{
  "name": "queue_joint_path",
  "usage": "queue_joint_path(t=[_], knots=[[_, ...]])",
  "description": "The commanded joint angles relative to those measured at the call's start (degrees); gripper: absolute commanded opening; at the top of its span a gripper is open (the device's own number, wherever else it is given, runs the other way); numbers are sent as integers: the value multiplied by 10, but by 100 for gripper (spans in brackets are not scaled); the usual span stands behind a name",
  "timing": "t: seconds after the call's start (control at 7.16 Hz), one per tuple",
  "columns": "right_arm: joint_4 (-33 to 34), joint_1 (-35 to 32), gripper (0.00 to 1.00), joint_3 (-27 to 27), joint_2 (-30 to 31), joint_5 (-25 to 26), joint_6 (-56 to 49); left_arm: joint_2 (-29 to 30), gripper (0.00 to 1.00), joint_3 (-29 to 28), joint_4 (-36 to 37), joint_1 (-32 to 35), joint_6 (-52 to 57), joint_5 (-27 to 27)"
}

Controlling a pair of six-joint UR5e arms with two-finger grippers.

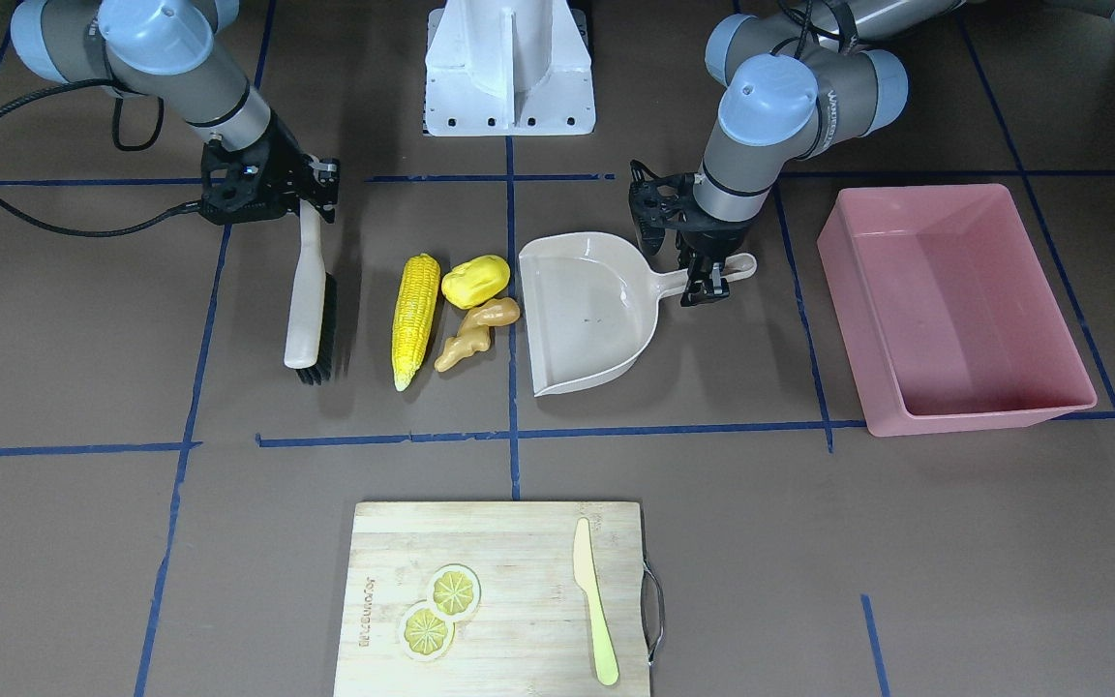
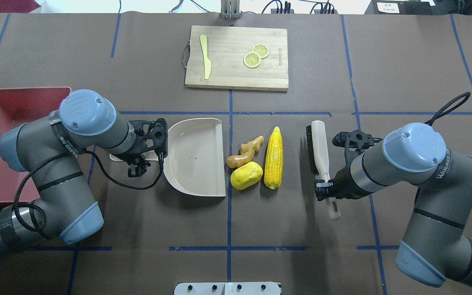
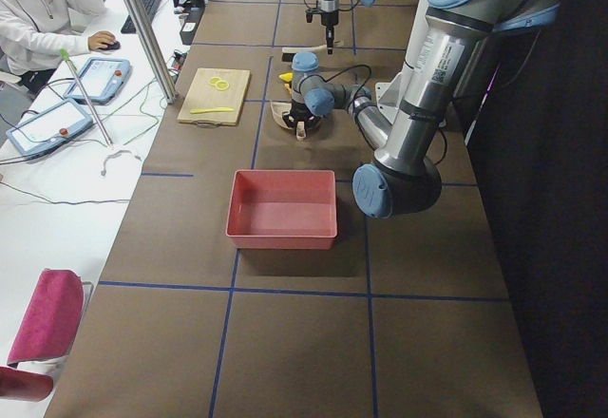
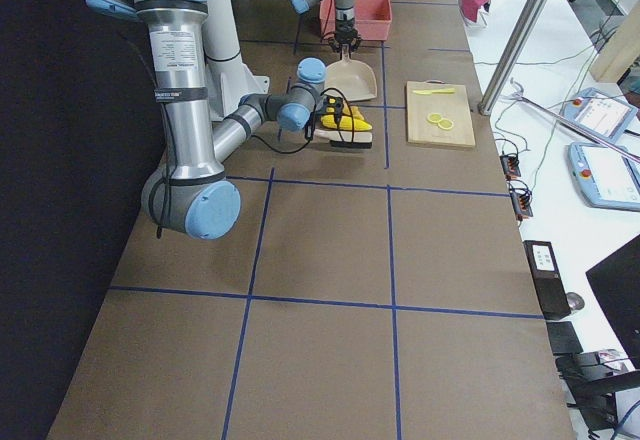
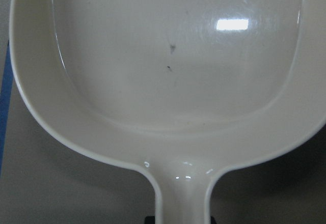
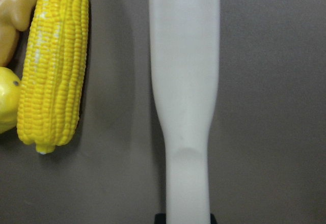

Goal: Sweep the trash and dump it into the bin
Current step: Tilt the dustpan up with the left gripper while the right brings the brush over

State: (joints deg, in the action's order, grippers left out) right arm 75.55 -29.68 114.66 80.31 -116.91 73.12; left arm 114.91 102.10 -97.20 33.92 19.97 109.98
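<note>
Nearest the lens, the brush (image 6: 186, 107) handle sat pinched in the right gripper (image 2: 325, 189); the left gripper (image 1: 709, 281) was closed on the dustpan (image 1: 587, 319) handle. The corn cob (image 1: 416, 318), potato lump (image 1: 475, 280) and ginger root (image 1: 472, 334) lay bunched between bristles and pan mouth; the bin (image 1: 979, 418) stood beyond the pan. Judged light, hard, smooth plastic, likely to roll: push broadside, no grasping.

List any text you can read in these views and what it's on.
"WANJEED" (last letters unsure): label on left arm, again on right arm.
Burnt-in word on board: too blurred to read.
Other print on the arms, side views: too small to read.
</note>
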Motion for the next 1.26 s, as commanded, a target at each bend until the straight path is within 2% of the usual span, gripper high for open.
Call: queue_joint_path(t=[0.0,0.14,0.7,0.98,1.12], knots=[[19,7,0,-1,-10,0,5,25,4,2,45,1,26,0],[20,9,0,-1,-11,0,5,28,4,2,56,2,60,-1],[20,30,0,-9,-16,6,6,38,4,-11,60,1,67,-3],[50,33,0,-30,-60,5,6,54,4,-20,62,0,64,-18],[53,37,0,-33,-67,5,7,75,4,-24,91,-1,60,-19]])
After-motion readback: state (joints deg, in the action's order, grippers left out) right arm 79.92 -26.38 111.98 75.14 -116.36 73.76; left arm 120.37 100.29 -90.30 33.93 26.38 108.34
